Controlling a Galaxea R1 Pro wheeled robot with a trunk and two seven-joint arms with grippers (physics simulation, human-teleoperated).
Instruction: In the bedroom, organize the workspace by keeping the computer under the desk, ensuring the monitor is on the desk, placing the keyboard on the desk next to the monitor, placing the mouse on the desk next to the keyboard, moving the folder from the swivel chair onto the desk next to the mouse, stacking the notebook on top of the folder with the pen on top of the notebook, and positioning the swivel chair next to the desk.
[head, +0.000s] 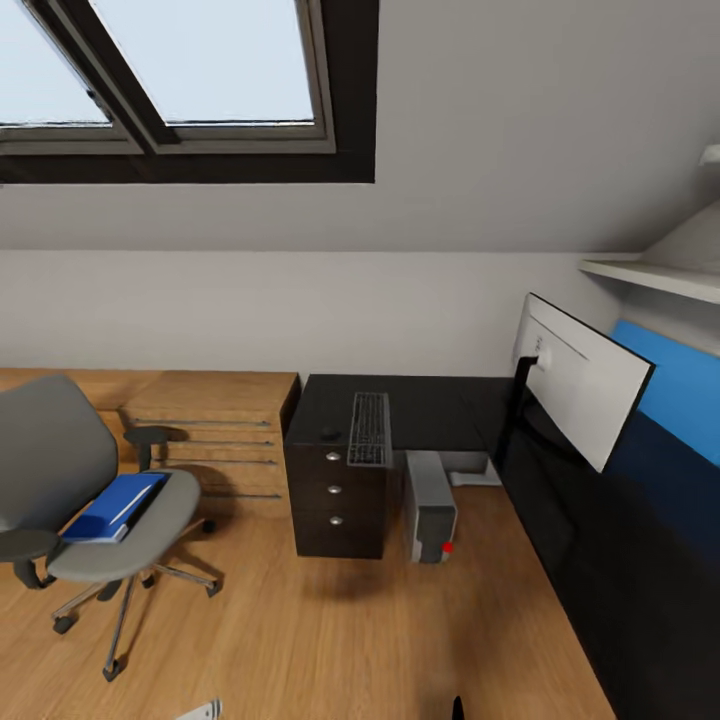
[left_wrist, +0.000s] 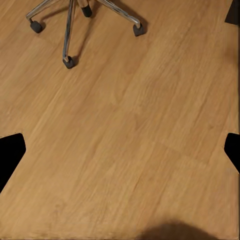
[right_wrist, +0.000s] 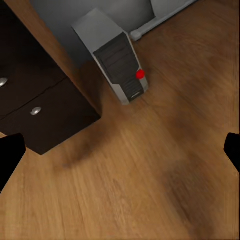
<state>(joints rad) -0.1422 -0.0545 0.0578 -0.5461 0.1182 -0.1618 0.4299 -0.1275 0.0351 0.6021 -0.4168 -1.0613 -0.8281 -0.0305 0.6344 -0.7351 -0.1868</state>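
Note:
The grey swivel chair (head: 55, 470) stands on the wooden floor at the left, apart from the black desk (head: 440, 410). The blue folder (head: 115, 505) lies on its seat. On the desk, above the drawer unit (head: 335, 500), lies the keyboard (head: 368, 428) with the small dark mouse (head: 330, 434) beside it. The monitor (head: 585, 390) stands on the desk's right wing, white back showing. The computer (head: 430, 505) (right_wrist: 117, 65) sits on the floor under the desk. My left gripper (left_wrist: 120, 152) hangs open over bare floor near the chair's base (left_wrist: 67, 30). My right gripper (right_wrist: 120, 152) is open, short of the computer. Notebook and pen are out of view.
Low light wooden cabinets (head: 210, 430) line the wall between chair and desk. A skylight (head: 200, 60) sits in the sloped ceiling. A white shelf (head: 650, 275) and a blue panel (head: 670, 390) are at the right. Wooden floor (head: 330, 640) spreads in front of me.

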